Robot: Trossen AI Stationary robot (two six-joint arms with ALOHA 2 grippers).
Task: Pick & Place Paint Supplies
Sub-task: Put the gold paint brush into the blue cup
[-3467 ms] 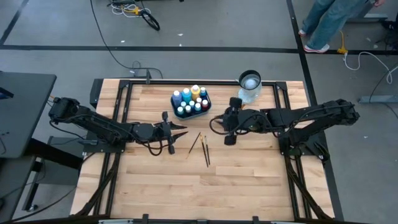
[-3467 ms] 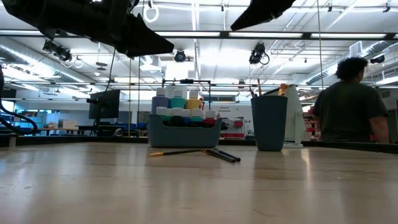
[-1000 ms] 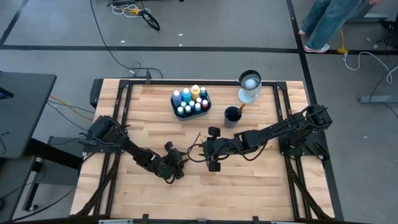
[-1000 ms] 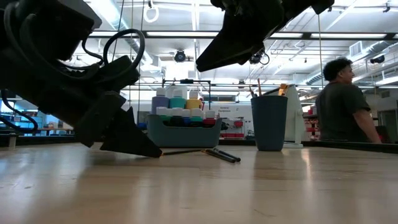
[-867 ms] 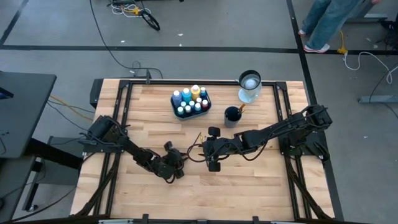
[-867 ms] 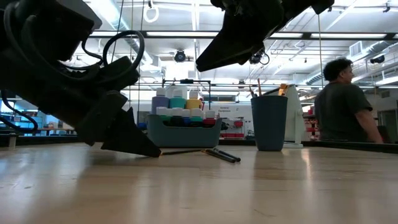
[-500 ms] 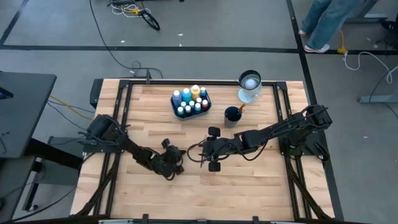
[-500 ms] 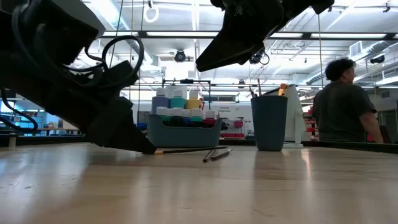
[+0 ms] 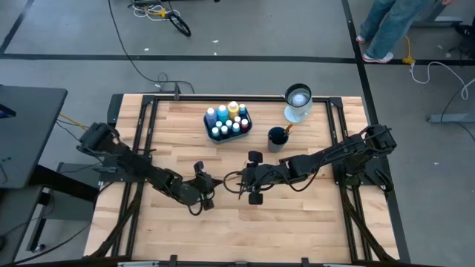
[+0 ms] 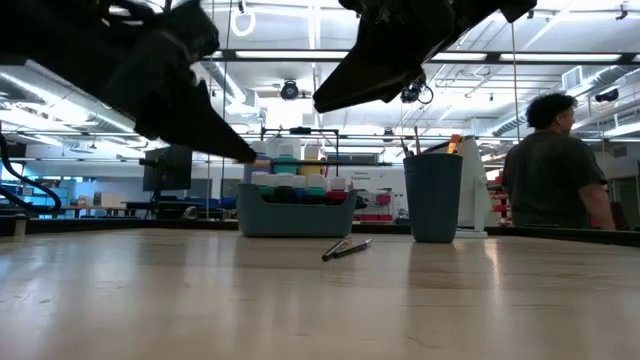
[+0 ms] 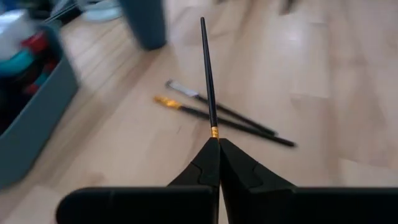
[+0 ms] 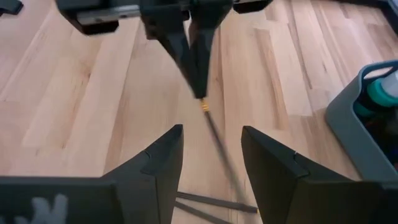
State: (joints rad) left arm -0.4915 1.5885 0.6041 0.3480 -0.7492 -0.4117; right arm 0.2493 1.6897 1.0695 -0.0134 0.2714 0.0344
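Observation:
A thin dark-handled brush (image 11: 207,74) is lifted off the table, with my left gripper (image 11: 216,142) shut on it near the table's middle (image 9: 214,182). Two more brushes (image 11: 219,116) lie crossed on the wood below it (image 10: 345,248). My right gripper (image 12: 211,146) hovers open just right of the left one (image 9: 236,181), its fingers facing the held brush (image 12: 221,149) and holding nothing. The paint bottles stand in the teal tray (image 9: 228,122) at the far middle. My left gripper pinches the brush between its two fingertips right at the gold ferrule (image 11: 214,132), at the brush's bristle end. The fingers come from the table's left, slanting down. The dark handle sticks straight out ahead of them, in line with the fingers and clear of the table.
A dark blue cup (image 9: 277,136) with a brush in it stands right of the tray (image 10: 297,212). A pale cup (image 9: 297,101) sits behind it. Bare wood lies toward the near edge. A person (image 10: 560,165) stands in the room beyond the table.
My left gripper has shut on one brush at the table and risen with it, lifting it clear. The two brushes left on the table have been knocked round and now lie at a different angle. My right gripper has come down toward the left one and opened wider.

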